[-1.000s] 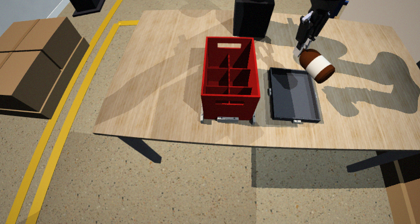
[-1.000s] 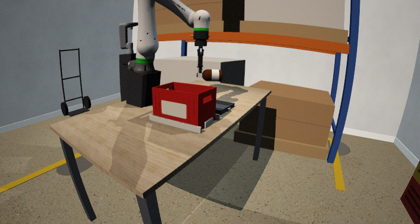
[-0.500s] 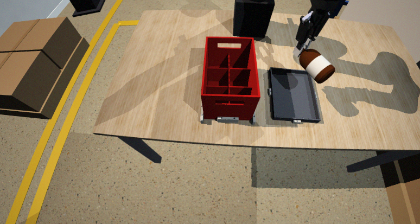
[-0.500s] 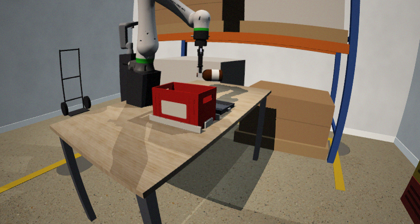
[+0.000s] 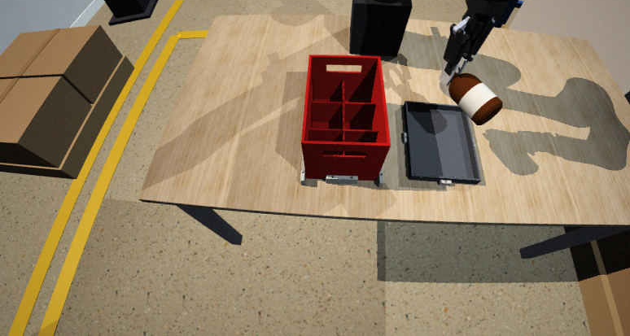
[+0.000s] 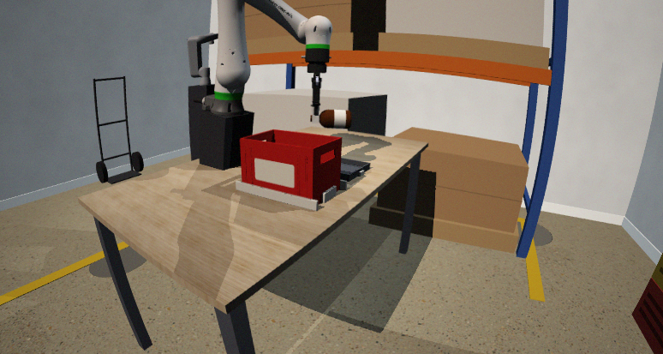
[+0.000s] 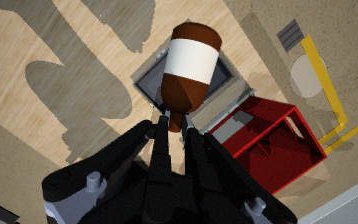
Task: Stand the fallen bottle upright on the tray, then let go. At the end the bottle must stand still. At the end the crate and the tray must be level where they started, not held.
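Observation:
A brown bottle [image 5: 475, 97] [image 6: 335, 117] [image 7: 188, 68] with a white label hangs in the air, lying horizontal. My gripper [image 5: 450, 79] [image 6: 314, 116] [image 7: 175, 116] is shut on the bottle's narrow neck and holds it well above the table, over the far right edge of the tray. The dark grey tray [image 5: 469, 136] [image 6: 359, 166] [image 7: 224, 76] lies flat on the table to the right of the red crate [image 5: 345, 151] [image 6: 289, 159] [image 7: 280, 140]. The tray holds nothing.
The red crate has empty compartments and sits in grey corner brackets. The robot's black base [image 5: 380, 19] stands behind the crate. Cardboard boxes [image 6: 463, 179] stand beside the table under a shelf rack.

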Motion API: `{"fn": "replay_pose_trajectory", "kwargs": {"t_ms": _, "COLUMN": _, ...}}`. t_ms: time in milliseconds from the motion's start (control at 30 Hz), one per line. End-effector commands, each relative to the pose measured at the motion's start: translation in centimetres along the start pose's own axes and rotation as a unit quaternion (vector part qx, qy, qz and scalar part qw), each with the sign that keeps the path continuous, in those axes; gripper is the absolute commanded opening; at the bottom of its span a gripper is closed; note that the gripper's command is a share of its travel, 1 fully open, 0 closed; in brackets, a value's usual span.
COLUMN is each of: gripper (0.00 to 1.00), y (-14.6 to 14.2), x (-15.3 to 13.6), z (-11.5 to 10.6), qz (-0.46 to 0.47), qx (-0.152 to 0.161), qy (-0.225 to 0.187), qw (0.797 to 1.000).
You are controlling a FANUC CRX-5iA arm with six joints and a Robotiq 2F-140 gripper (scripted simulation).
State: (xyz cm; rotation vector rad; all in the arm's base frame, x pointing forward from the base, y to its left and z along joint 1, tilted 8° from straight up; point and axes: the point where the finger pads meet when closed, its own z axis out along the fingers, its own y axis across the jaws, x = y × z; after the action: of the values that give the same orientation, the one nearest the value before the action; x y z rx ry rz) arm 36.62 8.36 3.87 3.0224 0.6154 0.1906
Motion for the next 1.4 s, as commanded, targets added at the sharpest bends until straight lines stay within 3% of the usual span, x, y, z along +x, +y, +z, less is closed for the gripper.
{"fn": "replay_pose_trajectory", "kwargs": {"t_ms": 0, "gripper": 0.0, "y": 0.0, "x": 0.02, "z": -0.01, "qz": -0.001, "qx": 0.0, "qy": 0.0, "qw": 1.0}}
{"fn": "replay_pose_trajectory", "kwargs": {"t_ms": 767, "gripper": 0.0, "y": 0.0, "x": 0.02, "z": -0.01, "qz": -0.123, "qx": 0.0, "qy": 0.0, "qw": 0.992}}
{"fn": "replay_pose_trajectory", "kwargs": {"t_ms": 1367, "gripper": 0.0, "y": 0.0, "x": 0.02, "z": -0.01, "qz": -0.13, "qx": 0.0, "qy": 0.0, "qw": 0.991}}
